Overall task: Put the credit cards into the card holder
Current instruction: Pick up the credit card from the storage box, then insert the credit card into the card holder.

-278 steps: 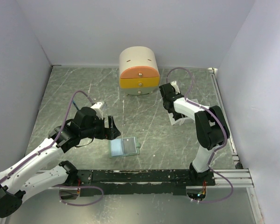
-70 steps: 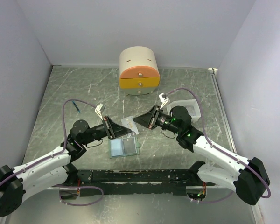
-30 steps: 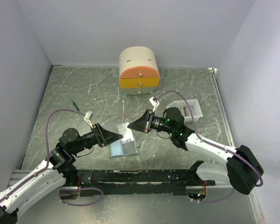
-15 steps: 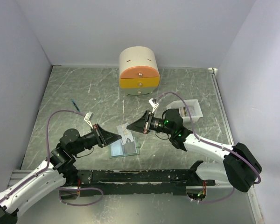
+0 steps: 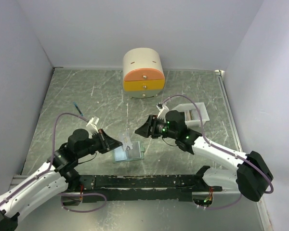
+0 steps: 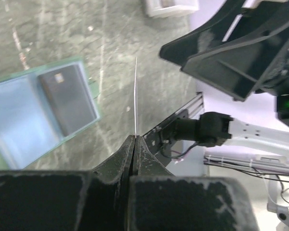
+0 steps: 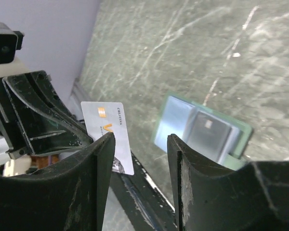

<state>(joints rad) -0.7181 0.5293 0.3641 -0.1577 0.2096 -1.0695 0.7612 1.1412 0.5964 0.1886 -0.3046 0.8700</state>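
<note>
1. The grey-green marbled bench (image 5: 77,91) carries the open grey-green card holder with pale blue pockets (image 5: 128,153), which lies flat between the two arms.
2. The left arm (image 5: 48,168) reaches in low from the near-left corner. The left jaws are pressed together on one long edge of a card, just above the holder.
3. The right arm (image 5: 212,149) stretches in from the right. The right jaws stand apart and empty, facing the card's free edge.
4. The holder has one dark card (image 6: 67,98) seated in a pocket.
5. The thin white credit card (image 7: 111,118) stands on edge, with its short side running out from the left jaws towards the right arm. The holder lies directly beneath, so the left arm is likely to tip the card down into a pocket.
</note>
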